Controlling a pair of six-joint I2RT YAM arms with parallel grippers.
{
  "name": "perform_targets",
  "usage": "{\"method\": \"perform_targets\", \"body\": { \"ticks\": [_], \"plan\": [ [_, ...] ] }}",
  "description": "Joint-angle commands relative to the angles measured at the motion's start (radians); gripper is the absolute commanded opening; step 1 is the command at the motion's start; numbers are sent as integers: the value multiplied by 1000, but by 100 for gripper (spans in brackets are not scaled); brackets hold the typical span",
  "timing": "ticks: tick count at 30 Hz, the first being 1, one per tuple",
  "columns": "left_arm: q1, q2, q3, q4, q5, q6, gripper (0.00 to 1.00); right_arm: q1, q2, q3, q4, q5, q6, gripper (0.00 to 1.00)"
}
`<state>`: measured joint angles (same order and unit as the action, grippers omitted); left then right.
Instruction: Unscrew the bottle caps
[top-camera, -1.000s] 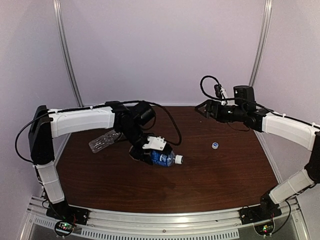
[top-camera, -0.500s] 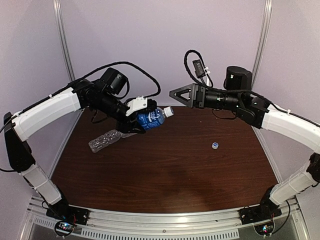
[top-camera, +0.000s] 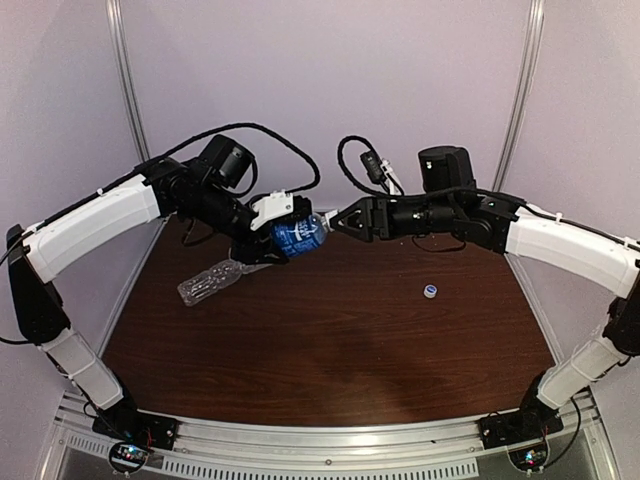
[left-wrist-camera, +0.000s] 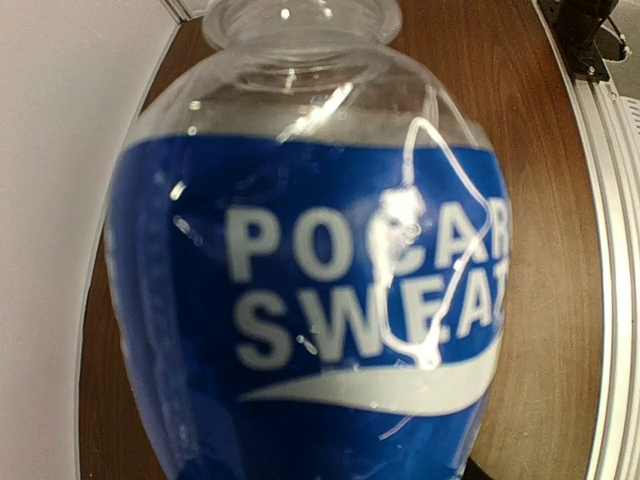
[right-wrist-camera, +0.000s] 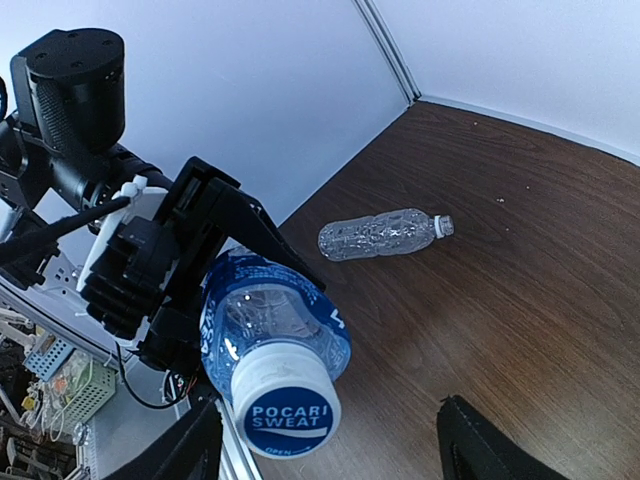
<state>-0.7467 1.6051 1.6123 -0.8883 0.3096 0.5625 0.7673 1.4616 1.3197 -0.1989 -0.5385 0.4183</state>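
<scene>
The blue-label bottle is held tight up off the counter by the left hand, so its cap is pointed at the right hand, spread wide just in front, ready for twisting.

The view is filled by the blue-labelled bottle, with its clear shoulder and neck ring at the top. "POCARI SWEAT" and a wave are printed in white on the label. Behind it, the brown table is bounded by a white wall on the far side and a metal rail on the near side.
</scene>
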Motion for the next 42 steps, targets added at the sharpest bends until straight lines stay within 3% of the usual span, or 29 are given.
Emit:
{"method": "perform_targets", "body": {
  "ticks": [1,3,13,25,28,32,36,42],
  "plan": [
    [5,-30,9,29,-2,-8,50,6,17,27,21,-27,13,70],
    [4,-33,6,29,0,-4,50,6,22,27,35,-42,23,66],
    [5,-37,-1,28,7,4,50,4,22,18,96,-88,54,62],
    [6,-47,-8,25,34,14,50,2,27,19,97,-179,11,8],
    [11,-52,-2,-25,133,53,50,13,-3,12,78,-263,-172,0],
    [11,-57,-2,-108,258,130,49,54,-65,-11,-50,-268,-563,0],
    [11,-40,-8,-161,318,166,49,106,-81,7,-201,-194,-875,0],
    [11,-7,9,-208,379,190,48,194,-55,68,-391,-8,-1169,0]
  ]
}}
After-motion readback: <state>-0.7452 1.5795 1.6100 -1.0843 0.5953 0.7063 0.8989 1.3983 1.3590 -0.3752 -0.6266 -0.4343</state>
